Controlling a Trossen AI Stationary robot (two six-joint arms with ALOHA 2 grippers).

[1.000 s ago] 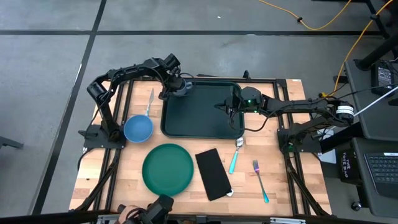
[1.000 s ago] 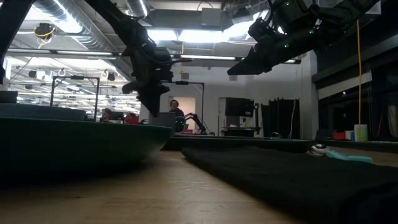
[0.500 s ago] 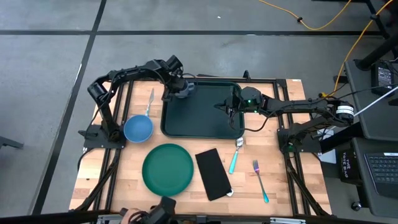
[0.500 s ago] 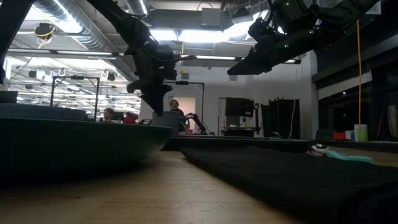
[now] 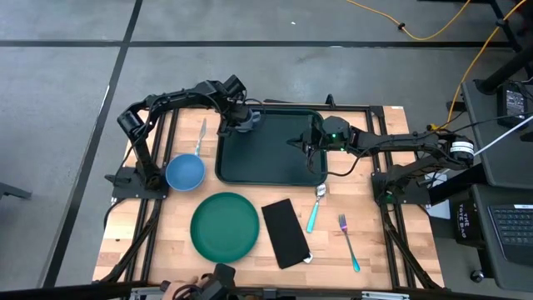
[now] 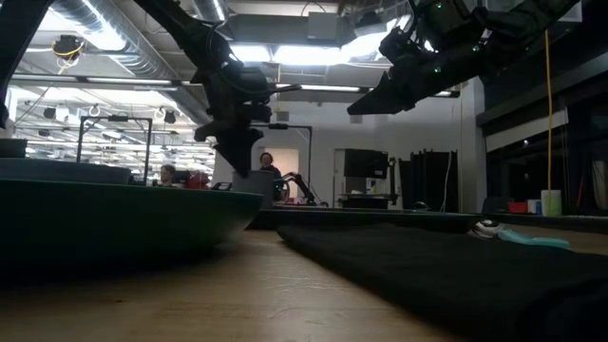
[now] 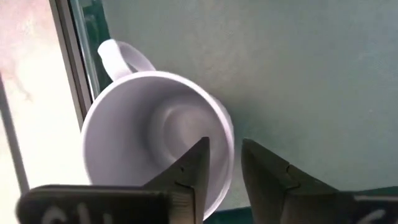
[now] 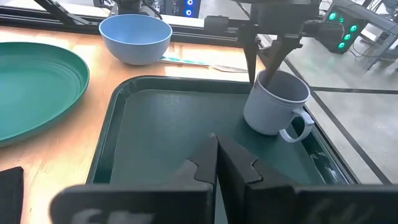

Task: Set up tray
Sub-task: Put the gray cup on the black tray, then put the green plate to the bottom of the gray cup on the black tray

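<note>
Two fingers of the left gripper [image 7: 222,171] straddle the mug [image 7: 158,134] wall, one inside the rim, one outside, a narrow gap showing between them; they are opening, not clamped on the rim. In the right wrist view the same gripper [image 8: 272,62] comes down onto the rim of the mug [image 8: 277,101], which sits upright with its base on the tray floor [image 8: 174,134].

In the high view the mug [image 5: 241,119] is at about 11 o'clock on the tray [image 5: 271,167], in the corner, handle toward the rim. The tray itself lies at the far middle of the table [image 5: 179,212].

The right gripper [image 5: 297,143] hangs over the tray's 3 o'clock side, fingers pressed together, holding nothing.

Off the tray: blue bowl [image 5: 184,172] at 9 o'clock, a utensil [image 5: 201,136] beyond it, green plate [image 5: 224,225] at 7 o'clock, black napkin [image 5: 286,232] at 6, spoon [image 5: 315,210] and fork [image 5: 348,241] toward 5.

Judgement: the mug is being placed. To finish well, make sure the base is flat on the tray floor, clear of the raised rim, then spread the fingers fully and lift straight up so the inner finger does not drag or tip the mug.

No brand, label or legible writing shows on any item.
</note>
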